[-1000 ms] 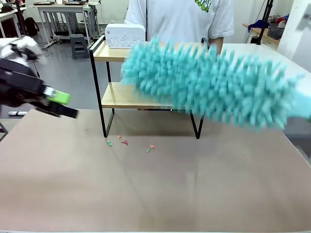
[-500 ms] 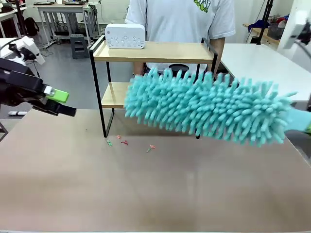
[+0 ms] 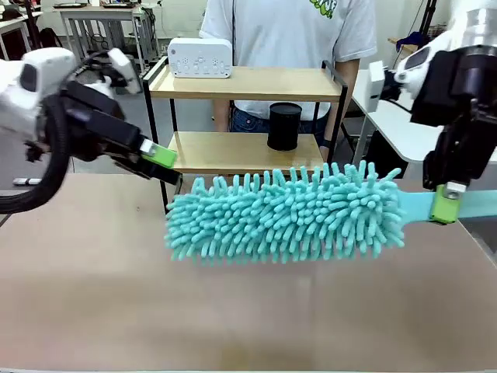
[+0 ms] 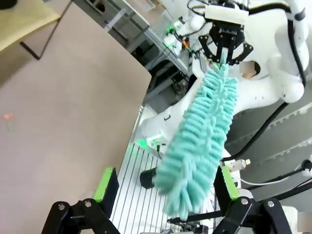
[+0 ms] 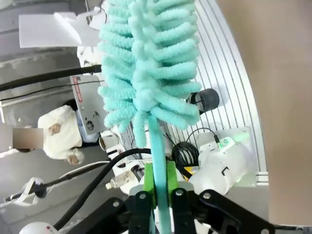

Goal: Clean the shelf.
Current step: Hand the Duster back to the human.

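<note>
The left gripper point(image 3: 162, 163) hangs released, jaws spread and empty, just beside the left front post of the shelf point(image 3: 256, 82) and near the tip of the turquoise duster point(image 3: 287, 216). The duster lies level across the shelf's front, well above the table point(image 3: 233, 318), with bare tabletop open nearer the camera. The shelf stands toward the table's far edge, a white box point(image 3: 199, 57) on its top board, a black cylinder point(image 3: 283, 126) on the lower. The right gripper point(image 3: 445, 203) is clenched on the duster's handle. A person point(image 3: 287, 31) stands behind.
</note>
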Robot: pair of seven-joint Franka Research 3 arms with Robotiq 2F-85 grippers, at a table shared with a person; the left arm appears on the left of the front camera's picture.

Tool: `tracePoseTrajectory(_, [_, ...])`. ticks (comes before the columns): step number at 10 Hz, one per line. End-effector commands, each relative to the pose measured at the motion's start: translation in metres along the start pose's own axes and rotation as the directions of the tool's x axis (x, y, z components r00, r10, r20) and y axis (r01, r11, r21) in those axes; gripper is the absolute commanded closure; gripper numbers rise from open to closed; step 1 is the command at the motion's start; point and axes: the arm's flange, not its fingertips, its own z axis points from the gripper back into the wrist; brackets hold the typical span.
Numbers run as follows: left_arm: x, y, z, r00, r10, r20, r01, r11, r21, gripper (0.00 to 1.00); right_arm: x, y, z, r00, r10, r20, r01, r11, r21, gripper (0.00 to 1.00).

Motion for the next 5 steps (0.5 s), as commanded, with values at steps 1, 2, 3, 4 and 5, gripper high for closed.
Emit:
tracePoseTrajectory(1, [0.019,0.012,-0.035,0.997,-0.054,-0.058,0.051,0.998,-0.045,0.0,0.009,-0.001,0.009,0.997,0.03,-0.073,-0.029,0.999,0.017,0.88])
tracePoseTrajectory(2, [0.023,0.013,-0.053,0.992,-0.064,-0.106,0.057,0.996,-0.067,0.0,0.014,-0.003,0.01,0.996,0.044,-0.083,-0.042,0.999,0.026,0.88])
tracePoseTrajectory(3, [0.023,0.012,-0.066,0.985,-0.069,-0.158,0.049,0.991,-0.124,0.0,0.018,-0.007,0.011,0.995,0.055,-0.078,-0.053,0.998,0.03,0.88])
tracePoseTrajectory(4, [0.022,0.008,-0.075,0.981,-0.077,-0.179,0.043,0.981,-0.189,0.0,0.02,-0.012,0.012,0.995,0.058,-0.079,-0.054,0.997,0.046,0.88])
tracePoseTrajectory(5, [0.019,0.002,-0.081,0.977,-0.078,-0.199,0.022,0.962,-0.271,0.0,0.022,-0.017,0.012,0.994,0.066,-0.083,-0.061,0.996,0.066,0.88])
